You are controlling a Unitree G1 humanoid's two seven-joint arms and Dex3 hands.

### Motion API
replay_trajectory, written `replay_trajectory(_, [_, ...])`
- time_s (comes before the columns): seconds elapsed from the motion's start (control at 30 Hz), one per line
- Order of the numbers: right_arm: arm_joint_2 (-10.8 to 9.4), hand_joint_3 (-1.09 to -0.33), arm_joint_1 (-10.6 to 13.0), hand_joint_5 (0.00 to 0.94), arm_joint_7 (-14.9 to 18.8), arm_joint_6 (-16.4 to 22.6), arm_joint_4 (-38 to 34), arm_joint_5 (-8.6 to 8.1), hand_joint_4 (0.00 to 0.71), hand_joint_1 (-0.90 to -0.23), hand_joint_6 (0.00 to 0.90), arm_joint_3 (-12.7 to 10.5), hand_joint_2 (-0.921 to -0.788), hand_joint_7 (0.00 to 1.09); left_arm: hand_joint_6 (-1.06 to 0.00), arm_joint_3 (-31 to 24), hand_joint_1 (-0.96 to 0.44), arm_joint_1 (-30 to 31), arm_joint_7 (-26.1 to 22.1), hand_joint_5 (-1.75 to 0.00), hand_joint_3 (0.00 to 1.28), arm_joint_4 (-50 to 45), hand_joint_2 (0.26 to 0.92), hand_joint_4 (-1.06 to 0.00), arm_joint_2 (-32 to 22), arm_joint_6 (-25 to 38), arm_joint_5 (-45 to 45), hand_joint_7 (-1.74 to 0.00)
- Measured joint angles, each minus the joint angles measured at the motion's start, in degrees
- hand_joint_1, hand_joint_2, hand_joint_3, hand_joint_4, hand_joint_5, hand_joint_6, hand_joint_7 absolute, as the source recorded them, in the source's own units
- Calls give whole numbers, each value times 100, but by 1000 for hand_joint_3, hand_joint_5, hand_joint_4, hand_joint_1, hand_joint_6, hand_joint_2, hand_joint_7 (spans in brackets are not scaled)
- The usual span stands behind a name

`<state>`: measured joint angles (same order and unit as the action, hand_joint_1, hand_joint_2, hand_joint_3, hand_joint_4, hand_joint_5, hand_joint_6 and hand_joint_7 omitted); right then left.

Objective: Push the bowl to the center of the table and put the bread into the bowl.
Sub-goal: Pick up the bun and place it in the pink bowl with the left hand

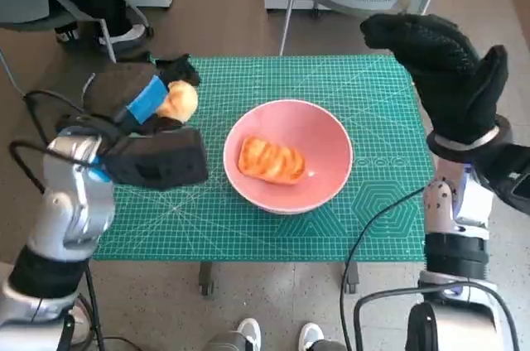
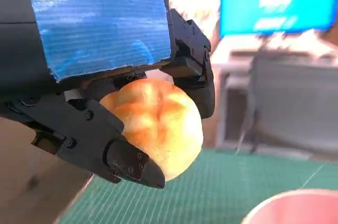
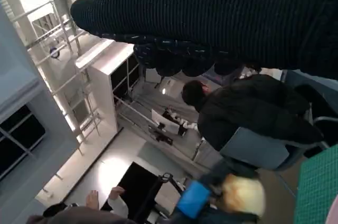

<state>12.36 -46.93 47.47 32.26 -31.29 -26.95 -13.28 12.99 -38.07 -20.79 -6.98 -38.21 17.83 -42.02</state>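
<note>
A pink bowl (image 1: 323, 140) sits near the middle of the green cutting mat (image 1: 273, 78). One golden piece of bread (image 1: 271, 161) lies inside it. My left hand (image 1: 137, 96) hovers above the mat's left edge and grips a round golden bun (image 1: 179, 102). In the left wrist view the bun (image 2: 158, 123) sits between the black fingers (image 2: 119, 155), and the bowl's pink rim (image 2: 290, 205) shows below. My right hand (image 1: 447, 61) is raised over the table's right edge, fingers spread, holding nothing. The right wrist view shows the bun (image 3: 242, 195) far off.
A chair base and white cabinets stand beyond the table's far edge. Someone's shoes (image 1: 273, 336) show at the near edge. Black cables hang beside both arms. In the right wrist view, a person in dark clothing (image 3: 248, 113) sits nearby.
</note>
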Motion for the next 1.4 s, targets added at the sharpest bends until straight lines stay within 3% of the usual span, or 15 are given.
replay_trajectory(0.37, [0,-810,-51,1,9,26,-77,4,341,-706,426,4,-921,9,-663,196,2,10,246,-1014,12,-317,915,-803,513,-663,-4,-1151])
replay_trajectory(0.83, [23,-823,-57,0,15,22,-4,2,341,-702,426,0,-921,8,-630,852,2,-214,416,-1052,21,699,920,-795,1442,-1268,-51,-1164])
replay_trajectory(0.93, [41,-825,-37,0,13,12,57,2,341,-700,426,-3,-921,8,-627,930,2,-270,366,-1050,22,842,920,-794,1552,-1304,-53,-1169])
replay_trajectory(1.2, [99,-824,42,1,-38,-55,178,3,343,-697,426,-27,-921,7,-706,1104,3,-447,281,-1222,55,1112,900,-741,1666,-1483,-73,-980])
replay_trajectory(1.4, [112,-824,100,2,-117,-99,287,8,346,-700,425,-29,-921,7,-640,1107,2,-483,276,-1173,50,1334,912,-765,1738,-1606,-18,-1063])
